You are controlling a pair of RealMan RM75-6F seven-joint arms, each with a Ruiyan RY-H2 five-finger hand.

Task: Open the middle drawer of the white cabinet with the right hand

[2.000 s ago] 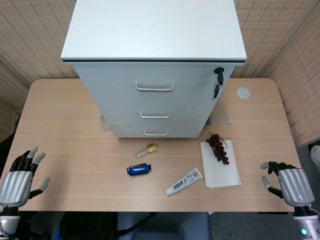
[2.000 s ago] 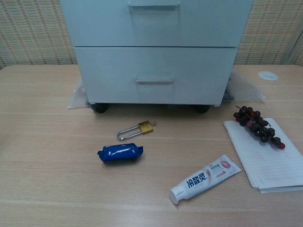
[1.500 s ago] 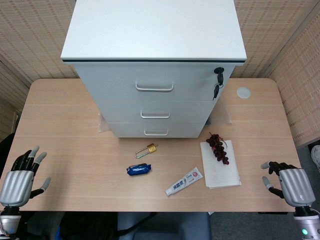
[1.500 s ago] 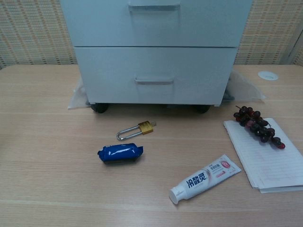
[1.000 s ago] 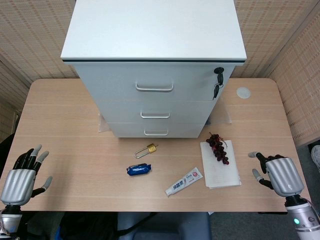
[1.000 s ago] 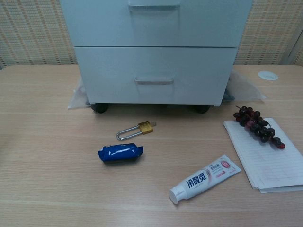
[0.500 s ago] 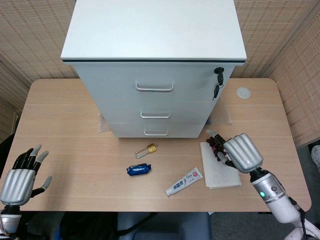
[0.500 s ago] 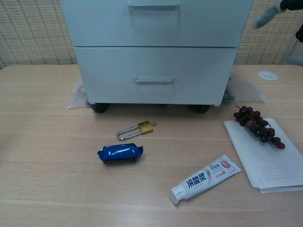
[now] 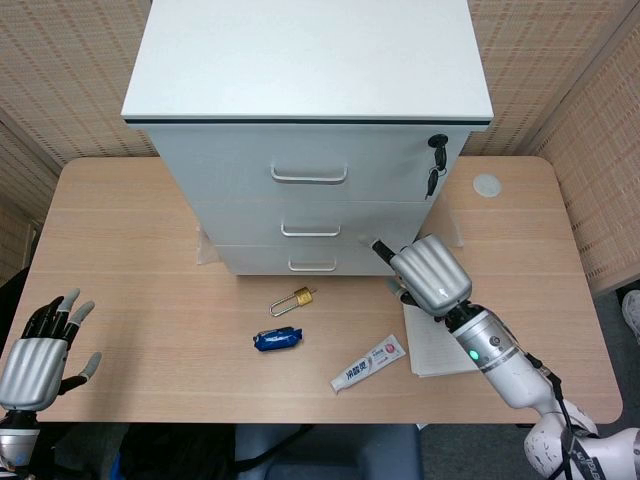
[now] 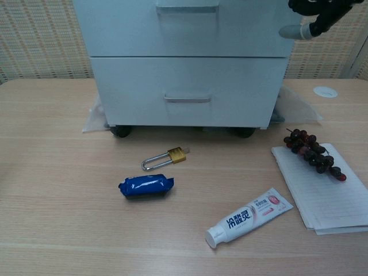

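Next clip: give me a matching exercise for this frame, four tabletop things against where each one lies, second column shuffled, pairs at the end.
Things:
1. brass padlock with steel shackle
2. blue crinkled wrapper packet
3. white toothpaste tube
4. bunch of dark grapes

Places:
A. on the lined white notepad
B. nearest the front table edge, left of the notepad
C. just in front of the white cabinet, below its bottom drawer handle
D. in front of the padlock, toward the camera

Pairs: 1-C, 2-D, 3-B, 4-A
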